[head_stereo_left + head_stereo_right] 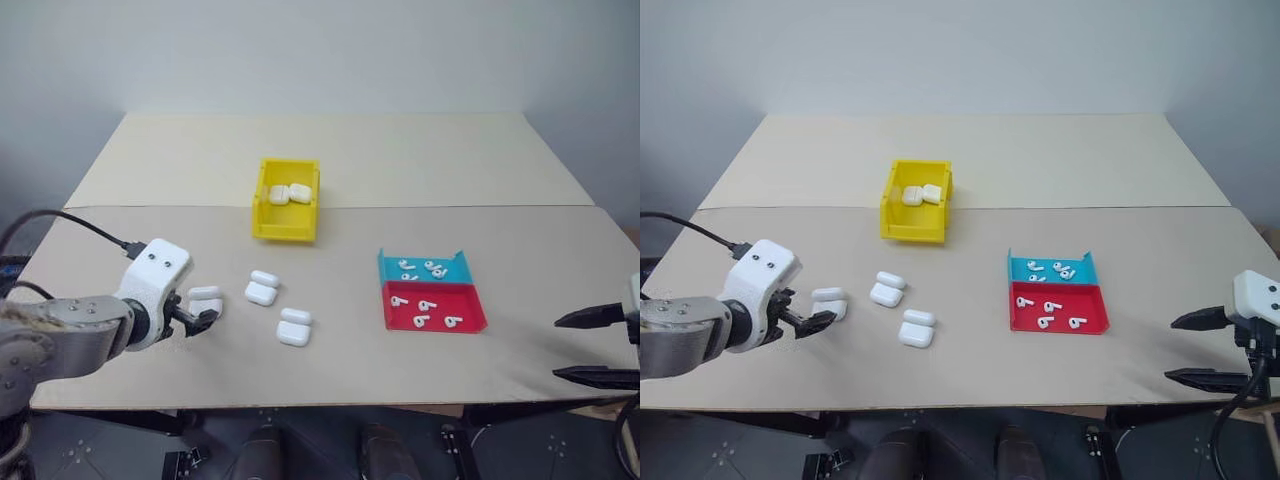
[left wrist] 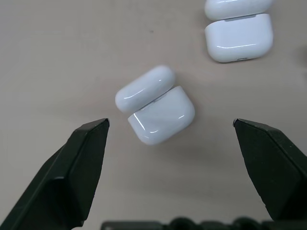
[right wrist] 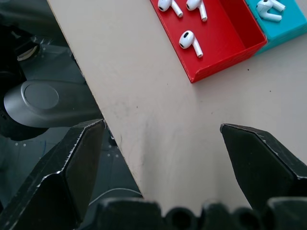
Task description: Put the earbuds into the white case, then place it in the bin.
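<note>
Case (image 2: 156, 106), lid open, lies on the tabletop (image 1: 400, 380) between the spread fingers of the left gripper (image 1: 205, 318), evidently lined up for grasping. Right gripper (image 1: 1195, 348) is spread near the red tray (image 1: 1060, 322), presumably for earbuds (image 1: 1045, 307). Bin (image 1: 285, 230) holds two cases.

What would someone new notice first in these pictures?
Probably the bright yellow bin at the table's middle, with two white cases inside, and the red tray and blue tray of earbuds to its right. Then the left tool, open, beside the nearest open white case, with two more open cases lying nearby.
</note>
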